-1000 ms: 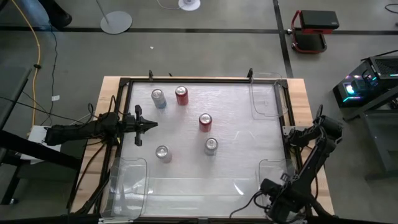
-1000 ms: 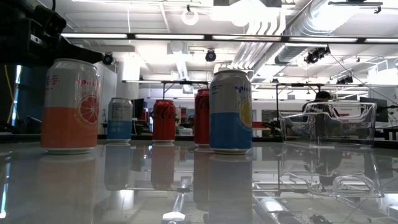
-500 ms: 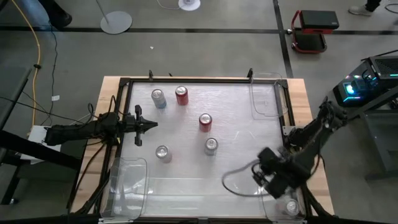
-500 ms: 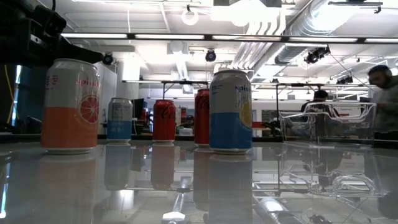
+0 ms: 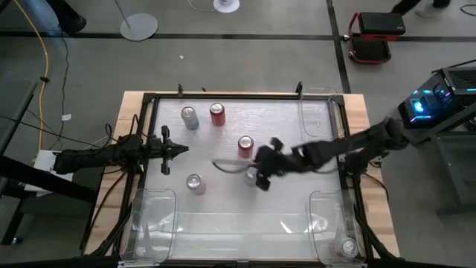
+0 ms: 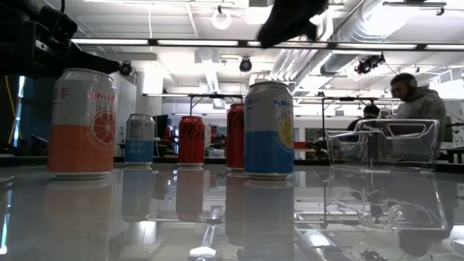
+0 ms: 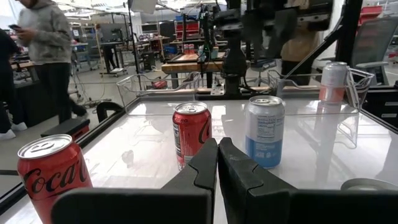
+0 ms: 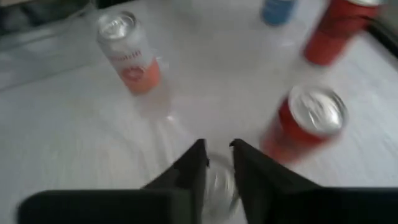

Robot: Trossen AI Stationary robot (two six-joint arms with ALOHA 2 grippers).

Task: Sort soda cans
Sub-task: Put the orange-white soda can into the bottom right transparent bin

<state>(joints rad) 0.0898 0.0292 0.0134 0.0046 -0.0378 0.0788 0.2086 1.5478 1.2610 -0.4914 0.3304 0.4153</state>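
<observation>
Five soda cans stand upright on the clear table top in the high view: a silver-blue one (image 5: 190,117) and a red one (image 5: 216,113) at the far left, a second red one (image 5: 245,145) mid-table, a silver-orange one (image 5: 195,183), and a silver-blue one (image 5: 251,176) partly under my right gripper (image 5: 260,177). A sixth can (image 5: 348,247) stands in the near right bin. My right gripper (image 8: 217,163) is open and hovers over that silver-blue can's top (image 8: 219,185); the low view shows it (image 6: 290,18) clear above the can (image 6: 268,130). My left gripper (image 7: 217,163) is shut at the table's left edge (image 5: 175,149).
Clear plastic bins sit at the far right (image 5: 321,115), near right (image 5: 327,223) and near left (image 5: 152,223) corners. A black frame (image 5: 223,95) rims the table. The red can (image 8: 308,121) stands close beside my right gripper. A person (image 6: 417,101) stands beyond the table.
My right arm has swung from the near right corner, over the near right bin, toward the table's left and far side, and now hangs over the silver-blue can mid-table. The can in the near right bin has come into view. My left arm has kept still.
</observation>
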